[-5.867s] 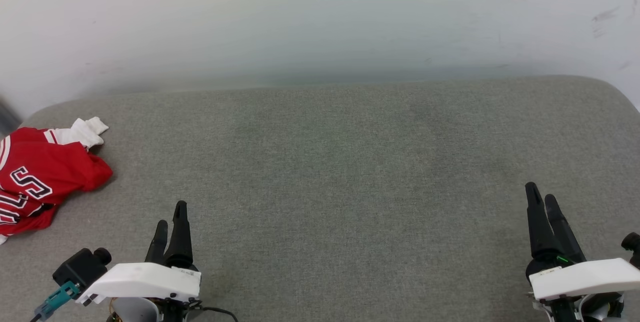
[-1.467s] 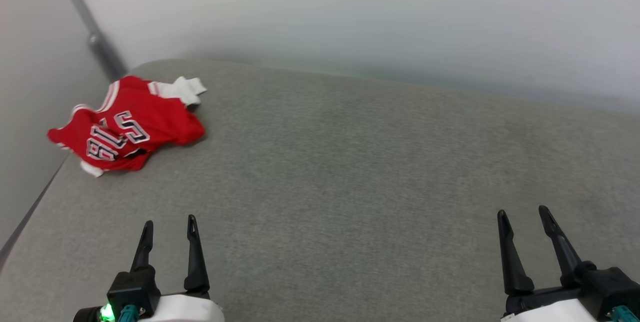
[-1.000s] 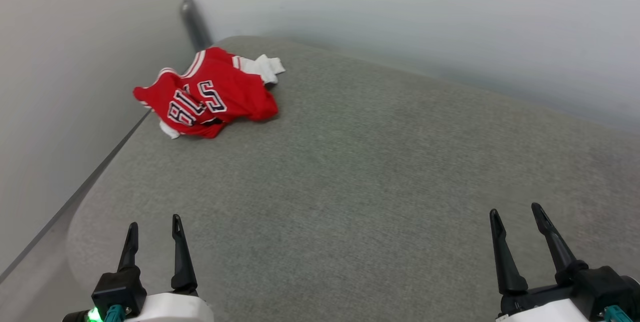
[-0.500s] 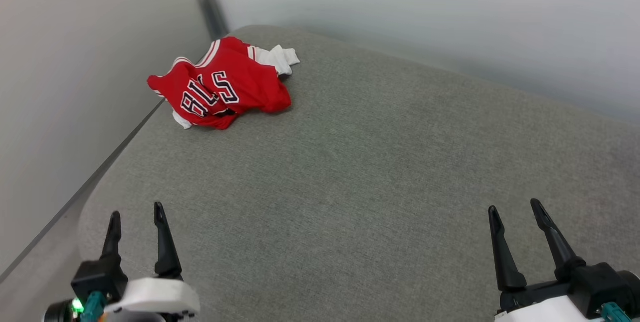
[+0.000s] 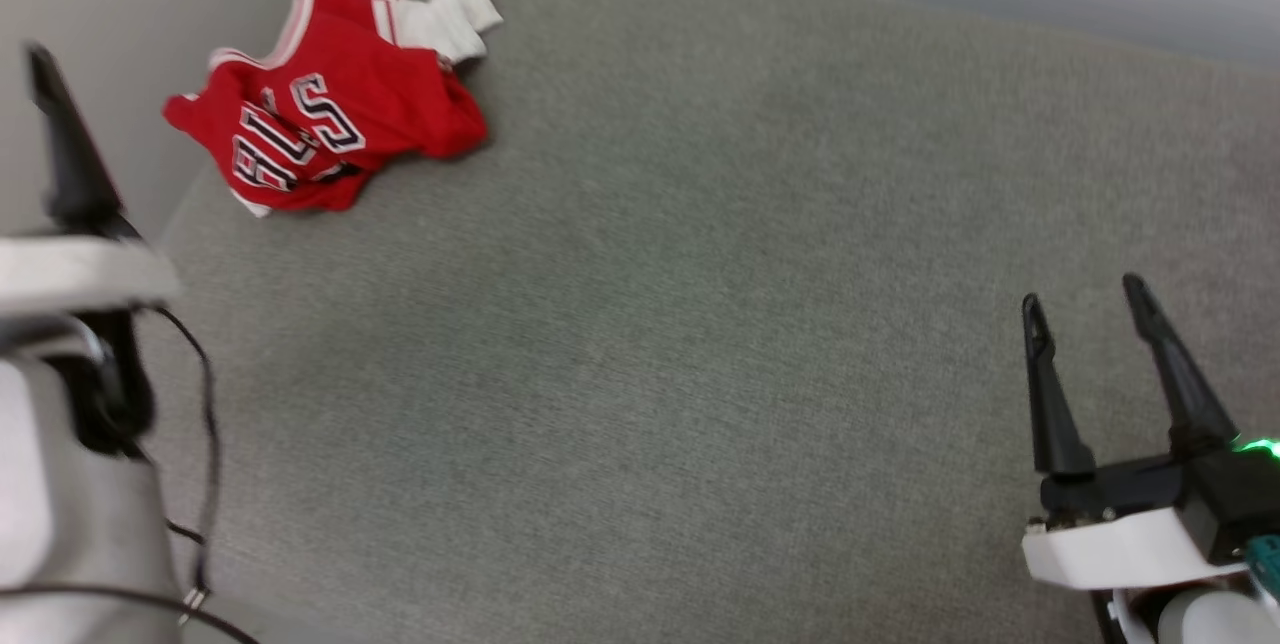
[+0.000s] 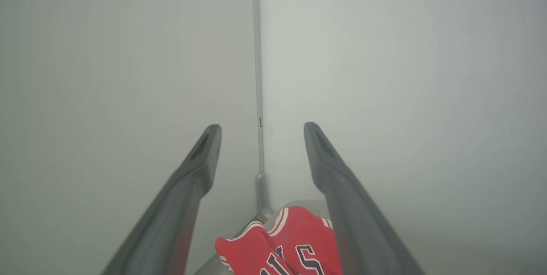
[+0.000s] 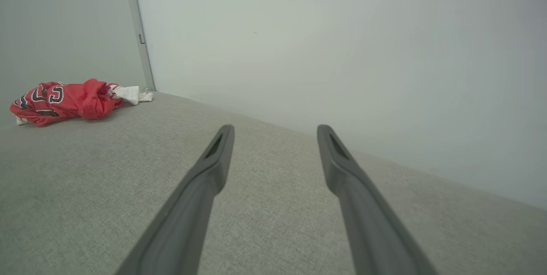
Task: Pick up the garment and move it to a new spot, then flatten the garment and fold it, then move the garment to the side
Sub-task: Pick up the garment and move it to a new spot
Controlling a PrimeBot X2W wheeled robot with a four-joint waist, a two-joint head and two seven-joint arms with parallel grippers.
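Observation:
The garment [image 5: 330, 114] is a crumpled red jersey with a white sleeve and black white-outlined letters. It lies at the far left corner of the grey padded surface [image 5: 700, 274]. In the left wrist view the garment [image 6: 290, 249] shows low between the fingers of my left gripper [image 6: 260, 130], which is raised, open and empty, well short of it. One dark left finger [image 5: 60, 144] stands at the head view's left edge. My right gripper [image 5: 1083, 290] hovers open and empty at the near right. From its wrist view, with the gripper [image 7: 277, 129] open, the garment [image 7: 64, 102] lies far off at the left.
Pale walls close in the left and far sides of the grey surface and meet at a grey corner strip [image 7: 139, 36] just behind the garment. The surface's rounded left edge [image 5: 185, 214] runs beside the garment. A black cable [image 5: 205, 404] hangs from my left arm.
The head camera has tilted down and shifted. My left arm has risen high at the view's left edge. My right gripper sits higher in the view. The garment lies as before.

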